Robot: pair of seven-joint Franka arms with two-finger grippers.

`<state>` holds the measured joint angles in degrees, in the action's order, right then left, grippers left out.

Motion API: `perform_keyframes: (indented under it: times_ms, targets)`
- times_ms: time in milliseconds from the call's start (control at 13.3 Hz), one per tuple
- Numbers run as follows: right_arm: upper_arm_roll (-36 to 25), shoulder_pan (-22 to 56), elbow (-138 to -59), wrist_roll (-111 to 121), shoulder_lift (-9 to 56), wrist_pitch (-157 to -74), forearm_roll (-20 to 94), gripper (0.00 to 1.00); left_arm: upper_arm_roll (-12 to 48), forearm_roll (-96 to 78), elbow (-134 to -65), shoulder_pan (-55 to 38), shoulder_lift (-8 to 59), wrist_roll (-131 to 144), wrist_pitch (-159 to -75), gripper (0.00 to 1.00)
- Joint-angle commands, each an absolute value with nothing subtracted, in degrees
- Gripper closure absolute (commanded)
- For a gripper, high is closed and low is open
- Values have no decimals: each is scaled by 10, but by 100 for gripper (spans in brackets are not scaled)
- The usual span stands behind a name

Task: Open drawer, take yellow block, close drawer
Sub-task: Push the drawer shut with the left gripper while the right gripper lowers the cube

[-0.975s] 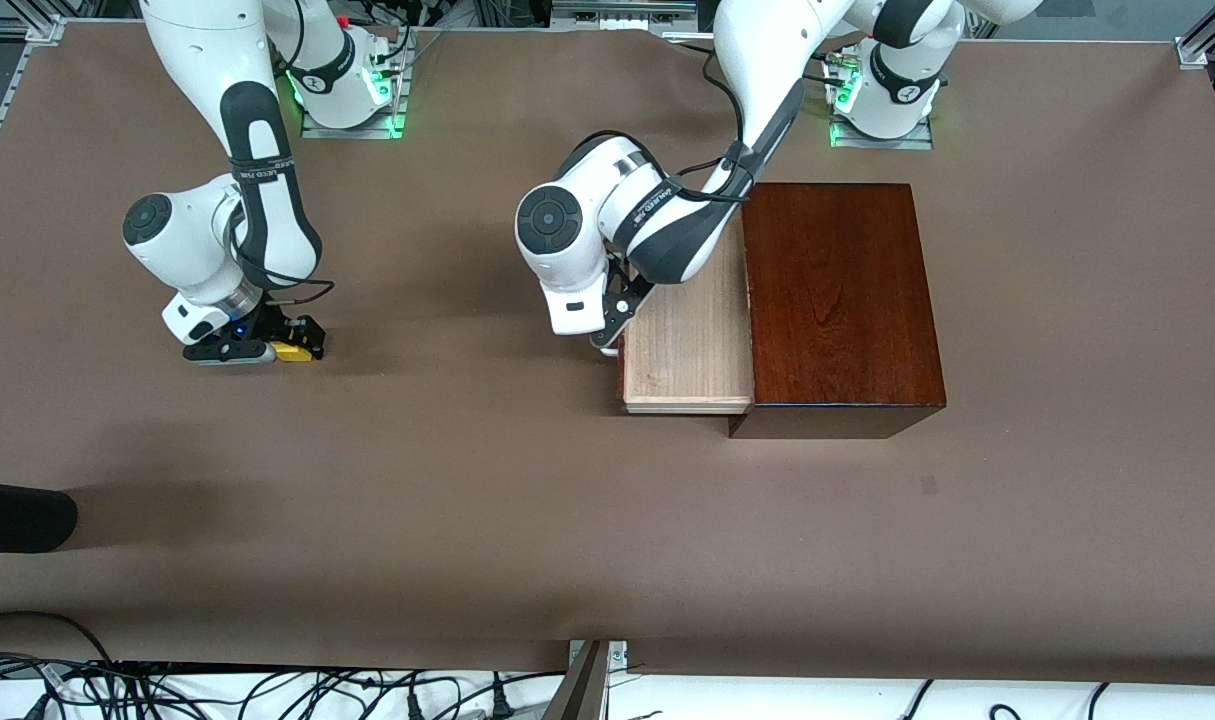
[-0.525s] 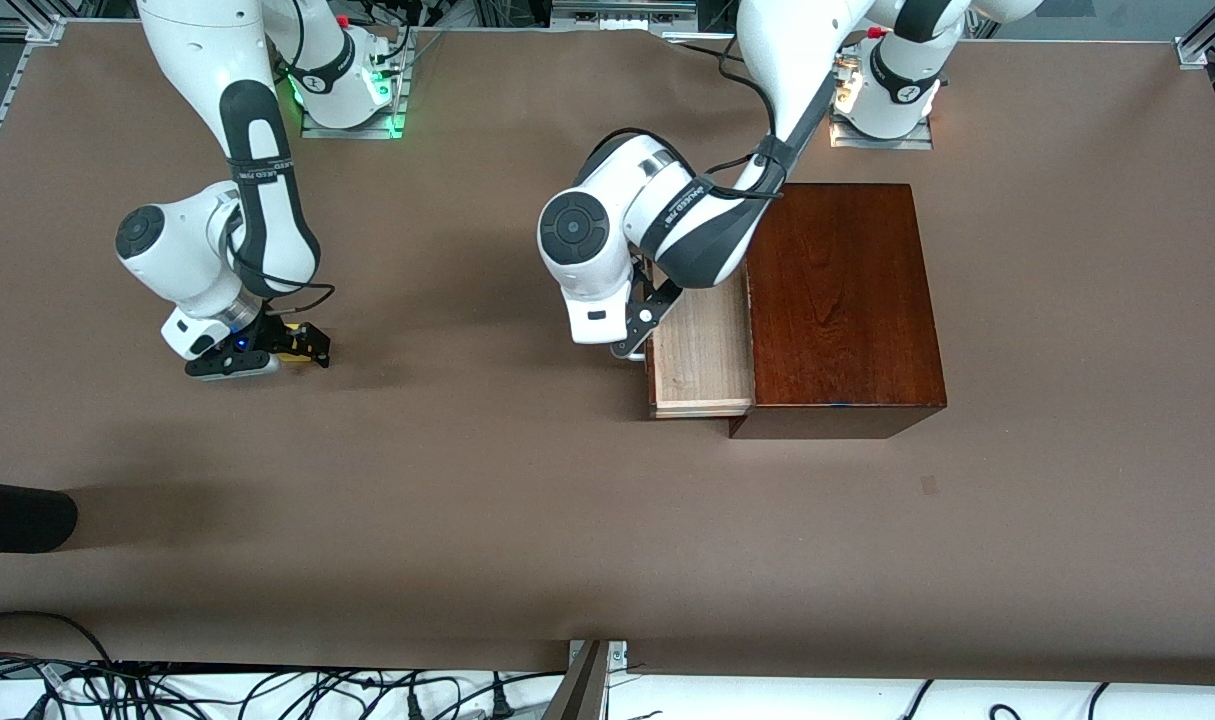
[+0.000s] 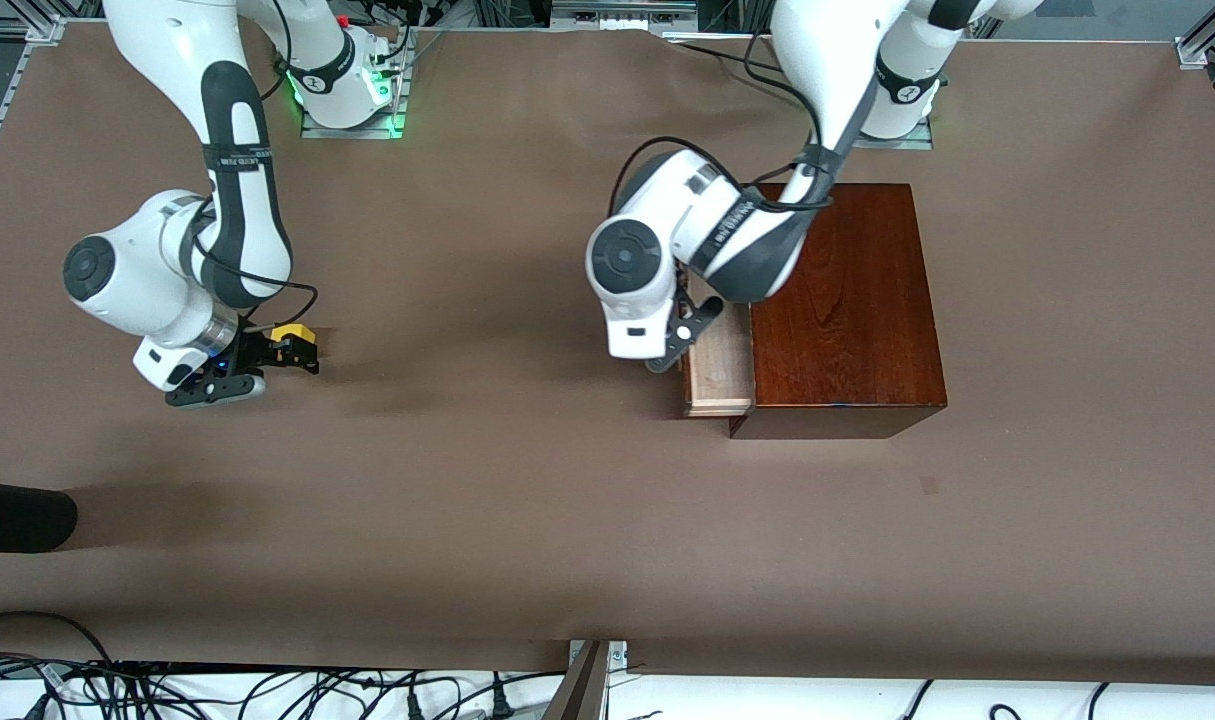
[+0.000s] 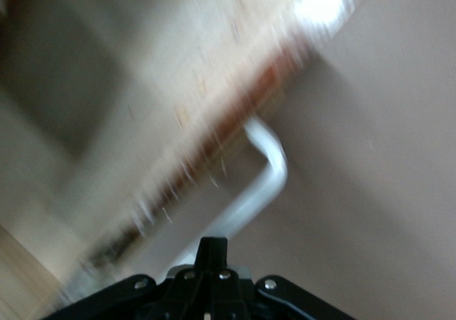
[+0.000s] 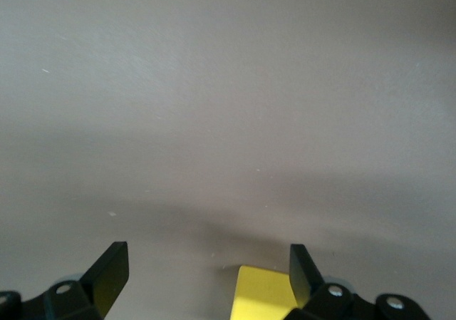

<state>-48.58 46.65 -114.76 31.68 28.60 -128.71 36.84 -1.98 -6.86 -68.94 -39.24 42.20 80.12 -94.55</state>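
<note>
The yellow block [image 3: 292, 333] lies on the brown table toward the right arm's end. My right gripper [image 3: 285, 358] is open just over it. In the right wrist view the block [image 5: 262, 293] lies between the spread fingers, close against one finger [image 5: 303, 269]. The drawer [image 3: 719, 368] sticks a short way out of the dark mahogany box [image 3: 842, 300]. My left gripper [image 3: 669, 352] is shut, at the drawer's front. In the left wrist view its closed fingertips [image 4: 212, 247] sit by the blurred white loop handle [image 4: 265, 183].
A dark rounded object [image 3: 17, 515] pokes in over the table's edge at the right arm's end, nearer the front camera. Cables [image 3: 267, 695] run along the table's front edge. The arms' bases [image 3: 347, 85] stand along the back edge.
The drawer has slid most of the way into the box, with my left gripper moving along at its front. My right gripper has opened fully and risen above the yellow block.
</note>
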Motion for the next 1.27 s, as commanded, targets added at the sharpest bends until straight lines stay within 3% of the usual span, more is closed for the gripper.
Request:
perform_keyframes:
  times_ms: [0,450,900,1200]
  targets:
    - [-497,469,-1078,255,284,-1203,314,0,-22,-47,-744,-368,379,748,-929,100]
    - [-461,453,-1038,168,246,-1164,232,0,-22,-44,-749,-340,374,693,-911,100]
    - [-239,268,-1040,49,136,-1161,86,0,-23,-33,-756,-316,369,638,-909,100]
    - [-156,172,-1041,43,77,-1135,41,0,-23,-18,-759,-310,366,621,-906,100]
